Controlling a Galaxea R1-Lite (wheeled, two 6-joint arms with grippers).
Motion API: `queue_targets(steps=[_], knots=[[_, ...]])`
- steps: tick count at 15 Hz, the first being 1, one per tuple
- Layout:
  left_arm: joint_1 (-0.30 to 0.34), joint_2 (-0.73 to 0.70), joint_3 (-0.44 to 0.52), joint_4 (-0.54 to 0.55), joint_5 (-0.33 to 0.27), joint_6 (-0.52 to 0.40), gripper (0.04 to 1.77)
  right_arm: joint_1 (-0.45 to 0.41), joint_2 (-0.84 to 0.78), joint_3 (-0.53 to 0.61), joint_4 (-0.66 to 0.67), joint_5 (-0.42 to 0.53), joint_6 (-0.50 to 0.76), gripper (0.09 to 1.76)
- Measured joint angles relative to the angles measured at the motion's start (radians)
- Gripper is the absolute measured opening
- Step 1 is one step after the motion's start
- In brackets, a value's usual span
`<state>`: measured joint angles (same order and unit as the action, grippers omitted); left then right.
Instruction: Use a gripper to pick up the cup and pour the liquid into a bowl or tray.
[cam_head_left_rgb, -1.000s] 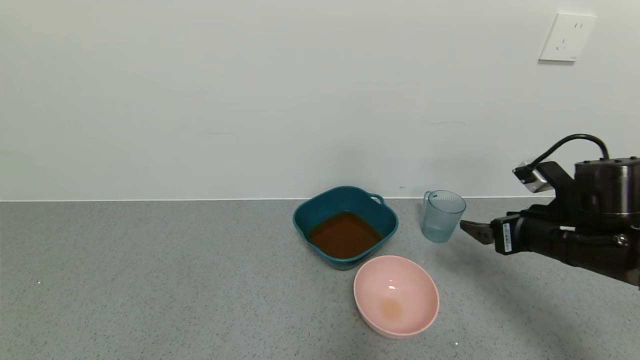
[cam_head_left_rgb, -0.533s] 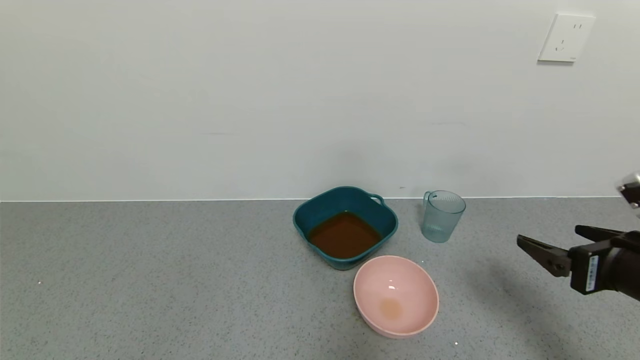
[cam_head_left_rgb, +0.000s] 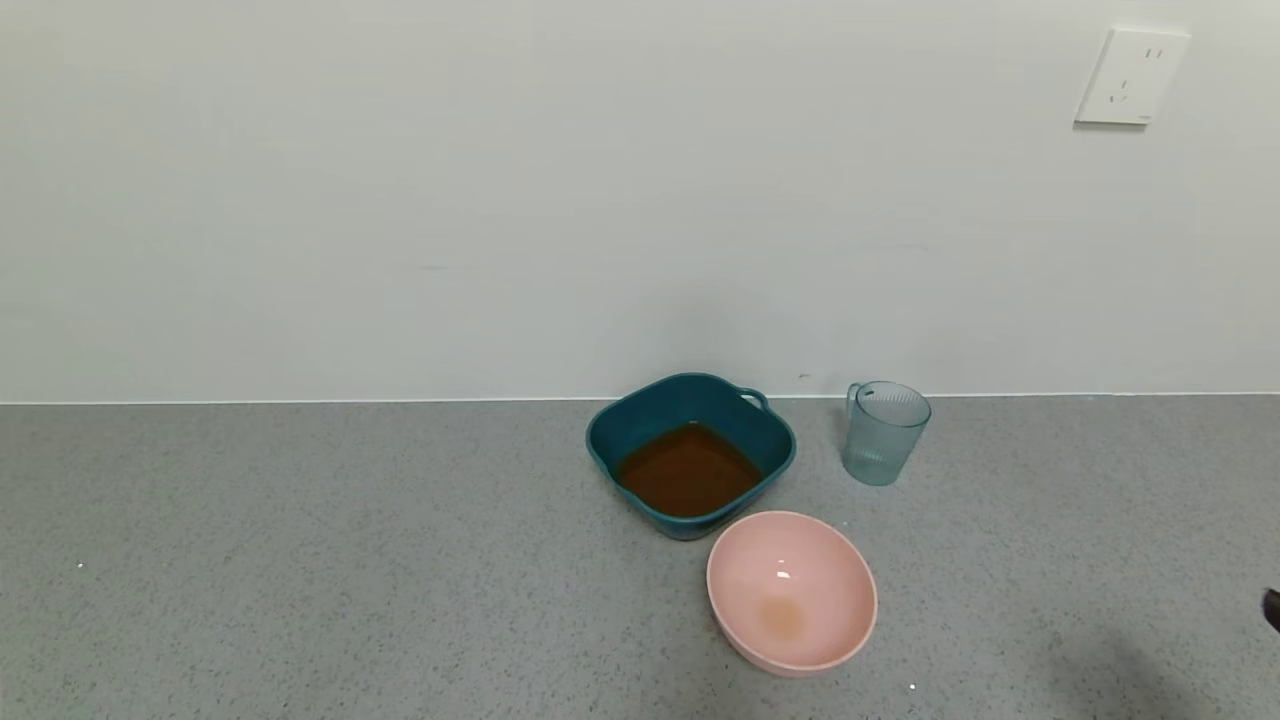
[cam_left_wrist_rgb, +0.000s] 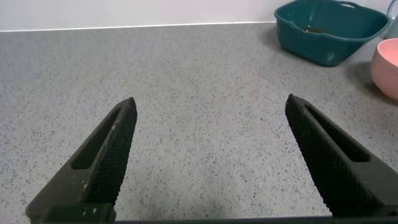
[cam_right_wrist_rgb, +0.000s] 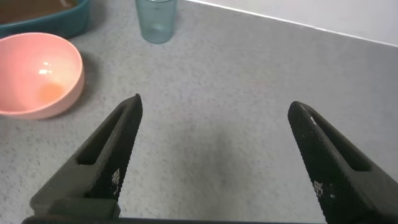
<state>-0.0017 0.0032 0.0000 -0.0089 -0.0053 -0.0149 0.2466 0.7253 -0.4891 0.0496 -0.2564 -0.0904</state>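
Beside the basin (cam_head_left_rgb: 690, 455), upright cup (cam_head_left_rgb: 884, 433)

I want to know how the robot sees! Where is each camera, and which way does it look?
Head view: high up, looking down at the counter, teal basin, cup and pink bowl.
Left wrist view: low behind the left gripper, fingers open, facing the basin.
Right wrist view: behind the right gripper, fingers open, facing the cup.
All three share the pink bowl.

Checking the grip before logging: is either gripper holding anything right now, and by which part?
Nothing is held. The left gripper and right gripper are both open over bare counter; the translucent ribbed plastic cup stands untouched.
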Motion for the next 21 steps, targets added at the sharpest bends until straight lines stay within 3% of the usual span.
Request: queue_targets(steps=[8, 14, 21], knots=[[0.000, 0.000, 0.000, 0.000, 0.001, 0.000, 1.72, -0.238, -0.239, -0.013, 0.059, -0.042, -0.040, 1.70], [0.000, 0.000, 0.000, 0.000, 0.001, 0.000, 1.72, -0.242, -0.405, 0.063, 0.063, 0.142, -0.028, 1.70], [0.000, 0.000, 0.000, 0.000, 0.001, 0.000, 1.72, -0.243, -0.620, 0.224, 0.047, 0.260, 0.054, 1.70]])
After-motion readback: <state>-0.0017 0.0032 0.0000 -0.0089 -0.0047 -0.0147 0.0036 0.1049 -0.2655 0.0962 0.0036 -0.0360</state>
